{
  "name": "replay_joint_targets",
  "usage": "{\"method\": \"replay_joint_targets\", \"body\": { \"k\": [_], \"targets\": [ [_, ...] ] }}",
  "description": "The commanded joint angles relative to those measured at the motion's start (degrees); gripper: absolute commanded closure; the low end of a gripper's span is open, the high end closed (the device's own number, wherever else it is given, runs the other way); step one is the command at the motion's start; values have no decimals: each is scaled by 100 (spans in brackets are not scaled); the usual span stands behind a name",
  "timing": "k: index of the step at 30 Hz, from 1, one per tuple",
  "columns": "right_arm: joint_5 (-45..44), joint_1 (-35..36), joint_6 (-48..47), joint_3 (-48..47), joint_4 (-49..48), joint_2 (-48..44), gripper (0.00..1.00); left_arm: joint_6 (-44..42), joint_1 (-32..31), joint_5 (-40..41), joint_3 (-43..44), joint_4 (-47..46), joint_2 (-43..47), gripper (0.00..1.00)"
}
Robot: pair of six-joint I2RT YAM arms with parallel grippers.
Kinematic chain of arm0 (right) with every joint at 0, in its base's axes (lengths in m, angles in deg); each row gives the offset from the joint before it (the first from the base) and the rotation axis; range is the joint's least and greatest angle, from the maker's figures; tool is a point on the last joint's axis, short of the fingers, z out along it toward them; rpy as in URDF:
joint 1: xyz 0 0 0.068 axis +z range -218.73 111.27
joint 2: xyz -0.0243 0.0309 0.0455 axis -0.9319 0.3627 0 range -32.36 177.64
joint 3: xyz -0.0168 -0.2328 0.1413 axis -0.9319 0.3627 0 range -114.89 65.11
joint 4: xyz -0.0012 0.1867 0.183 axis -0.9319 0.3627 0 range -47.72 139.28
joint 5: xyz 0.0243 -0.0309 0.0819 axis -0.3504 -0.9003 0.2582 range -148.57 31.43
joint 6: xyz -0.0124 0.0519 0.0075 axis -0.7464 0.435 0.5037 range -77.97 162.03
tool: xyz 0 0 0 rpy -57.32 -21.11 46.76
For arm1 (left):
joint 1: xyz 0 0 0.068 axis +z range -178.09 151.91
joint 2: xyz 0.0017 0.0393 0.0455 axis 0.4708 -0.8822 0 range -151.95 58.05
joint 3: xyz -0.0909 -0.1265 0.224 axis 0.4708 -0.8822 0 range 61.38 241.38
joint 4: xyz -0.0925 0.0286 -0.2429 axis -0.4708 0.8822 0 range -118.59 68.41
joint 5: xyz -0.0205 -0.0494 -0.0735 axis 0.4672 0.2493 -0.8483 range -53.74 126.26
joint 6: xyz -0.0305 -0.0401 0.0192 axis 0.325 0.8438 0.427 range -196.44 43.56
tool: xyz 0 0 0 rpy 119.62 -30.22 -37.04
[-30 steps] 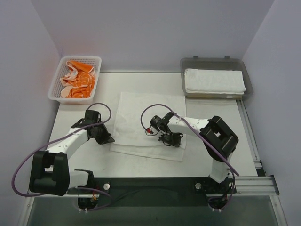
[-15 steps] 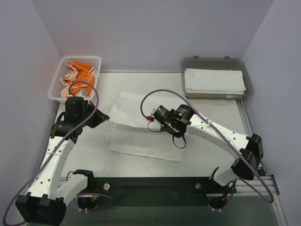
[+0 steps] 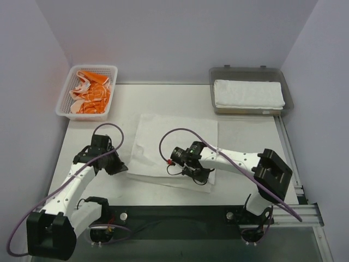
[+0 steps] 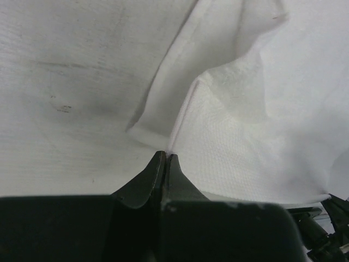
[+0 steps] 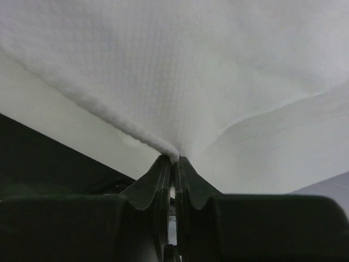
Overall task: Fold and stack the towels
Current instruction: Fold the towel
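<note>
White worktop (image 3: 163,98) fills the middle of the top picture. On it lies one big white towel (image 3: 174,142), folded double, one layer over the other.

At the upper right sits a grey tray (image 3: 245,71) with a folded white towel (image 3: 248,94) inside it. At the upper left a mesh basket (image 3: 92,67) holds an orange towel (image 3: 90,95), all bunched up.

A moment ago both arms were stretched far up the picture, with the bottom edge of the white towel lifted off the worktop. Now they are pulled back lower, over the towel's lower edge, and the towel lies almost flat again. It sits a little lower in the picture than it did a second ago.

The left claw (image 4: 165,158) is pressed together, pinching the towel's lower left corner. The cloth puffs up in a small bump just past it. The right claw (image 5: 173,161) is pressed together too, pinching the lower edge farther right.

I think the arms gave the towel a lift and a tug to smooth it out. The towel is already doubled over, and its upper layer is being laid down. The held edge must next go down onto the lower layer, and both claws need to let go after that.
</note>
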Motion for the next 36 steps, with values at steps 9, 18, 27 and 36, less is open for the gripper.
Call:
{"method": "replay_joint_targets", "body": {
  "k": [9, 18, 27, 36],
  "targets": [
    [1417, -15, 237, -2, 5, 28, 47, -436, 41, 552, 125, -456, 235, 75],
    [1041, -999, 1131, -197, -117, -1537, 22, -770, 41, 746, 389, -157, 509, 21],
    [1486, -3282, 2952, 1815, -1997, -3128, 26, -1016, -301, 394, 309, -956, -510, 30],
    [2048, -4760, 3515, 2834, -3447, -3289, 36, -1613, -557, 895, 1214, -1676, -1635, 27]
  ]
}}
